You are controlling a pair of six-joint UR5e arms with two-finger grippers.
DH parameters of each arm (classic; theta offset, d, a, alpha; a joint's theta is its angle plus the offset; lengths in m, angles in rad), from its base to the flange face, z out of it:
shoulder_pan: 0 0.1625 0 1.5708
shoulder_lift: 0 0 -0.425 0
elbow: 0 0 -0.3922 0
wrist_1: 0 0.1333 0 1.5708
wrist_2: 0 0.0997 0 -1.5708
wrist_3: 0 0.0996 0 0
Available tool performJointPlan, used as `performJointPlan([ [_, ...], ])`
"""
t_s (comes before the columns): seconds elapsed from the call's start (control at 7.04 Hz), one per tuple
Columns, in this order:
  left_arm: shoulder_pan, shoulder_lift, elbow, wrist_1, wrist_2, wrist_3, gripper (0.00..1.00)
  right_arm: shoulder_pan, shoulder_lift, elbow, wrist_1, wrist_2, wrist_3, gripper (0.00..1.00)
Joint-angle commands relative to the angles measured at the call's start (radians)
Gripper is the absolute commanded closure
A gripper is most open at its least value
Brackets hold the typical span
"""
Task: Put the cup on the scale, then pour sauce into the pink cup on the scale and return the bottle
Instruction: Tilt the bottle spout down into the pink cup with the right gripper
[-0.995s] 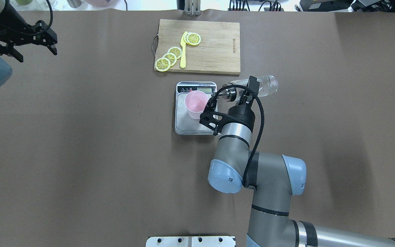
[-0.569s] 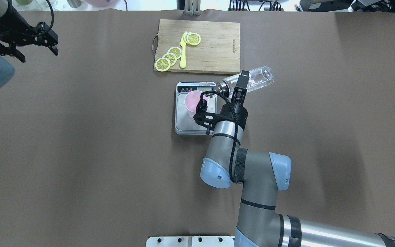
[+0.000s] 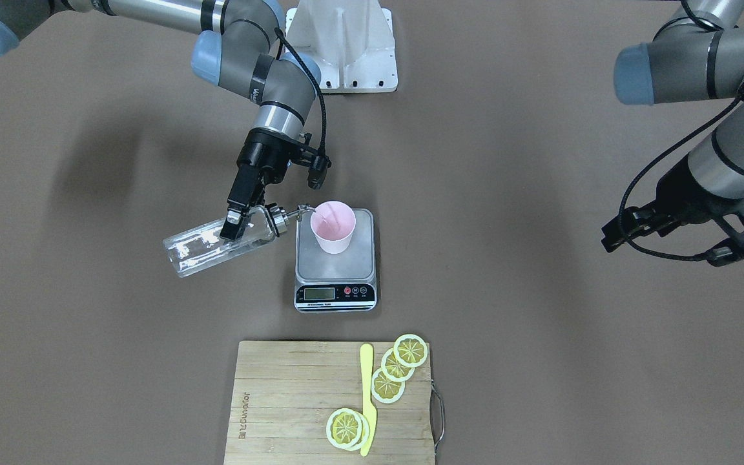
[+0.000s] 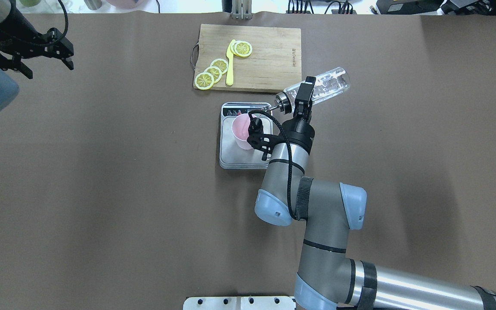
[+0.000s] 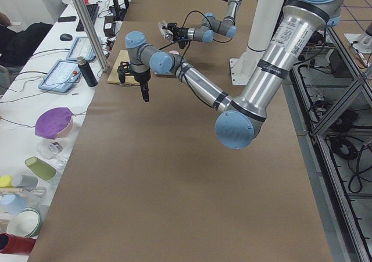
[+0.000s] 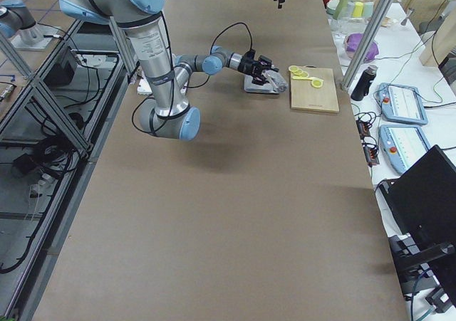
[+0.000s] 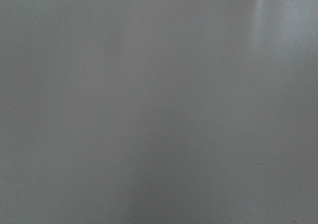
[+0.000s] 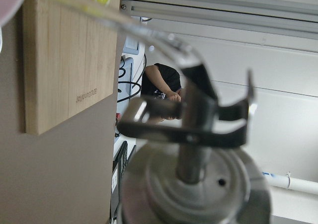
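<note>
Bottle [image 4: 330,82] and right arm [image 4: 289,168] block the scale's [image 4: 230,155] right side.

A wooden board [image 4: 274,60] lies on the brown tabletop [image 4: 101,181], with a metal handle [image 4: 193,54] at one short end. A yellow knife [image 4: 230,64] lies flat on it. Lemon slices [image 4: 243,48] touch one end of the knife, and three overlapping slices [image 4: 213,73] run diagonally along its other side.
</note>
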Motion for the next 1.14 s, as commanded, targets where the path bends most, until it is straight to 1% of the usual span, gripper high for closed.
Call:
performJointPlan([
  [0.0, 0.0, 0.0, 0.005, 0.0, 0.0, 0.0, 0.01, 0.015, 0.002, -0.015, 0.002, -0.025, -0.018, 1.0],
  [0.85, 0.0, 0.0, 0.005, 0.0, 0.0, 0.0, 0.01, 0.006, 0.031, -0.032, 0.014, -0.051, 0.0, 1.0],
  [0.99, 0.0, 0.0, 0.005, 0.0, 0.0, 0.0, 0.01, -0.002, 0.012, -0.037, 0.128, -0.044, 0.009, 1.0],
])
